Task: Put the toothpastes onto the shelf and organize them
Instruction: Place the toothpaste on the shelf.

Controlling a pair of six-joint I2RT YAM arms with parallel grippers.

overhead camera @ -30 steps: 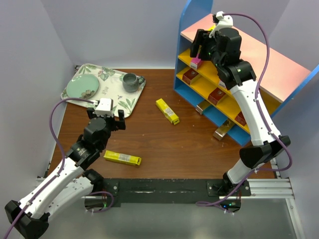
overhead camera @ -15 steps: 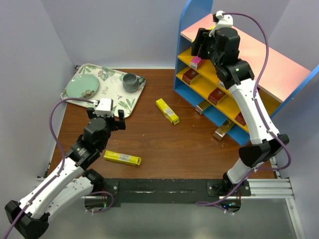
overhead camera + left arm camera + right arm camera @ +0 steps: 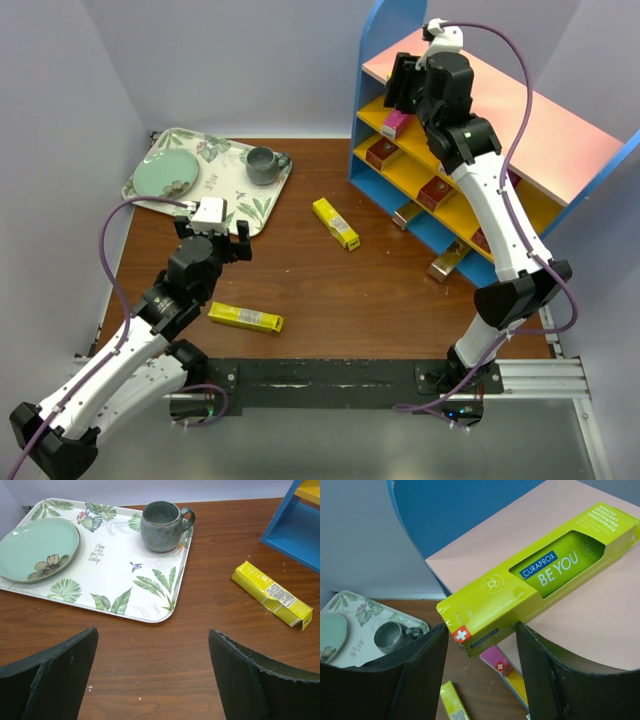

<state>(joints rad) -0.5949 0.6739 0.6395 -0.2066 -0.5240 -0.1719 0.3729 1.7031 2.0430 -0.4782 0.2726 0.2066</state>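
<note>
Lime-green carton (image 3: 540,575) lies flat on the pink top board of the shelf (image 3: 570,125), at that board's left end. The right jaws grip its near end, with one finger at the end face and the other against the front long side. One board down, a pink carton (image 3: 394,124) sits at the shelf's left end, and red cartons (image 3: 434,192) rest on the yellow boards below it. By my judgement the job is about half done.

Still to be placed:
- Two brownish cartons (image 3: 447,262) poke out at the shelf's foot; I cannot tell whether they are shelved or on the table.
- One yellow carton (image 3: 335,222) lies on the table (image 3: 330,290) just left of the shelf.
- A second yellow carton (image 3: 245,318) lies well left of the shelf.

The left jaws hang wide open and empty, far left of the shelf. They face a floral tray (image 3: 225,200) that holds a mug (image 3: 262,165) and a green plate (image 3: 165,175). The table is dark brown wood, with pale lilac-grey walls close around it.
</note>
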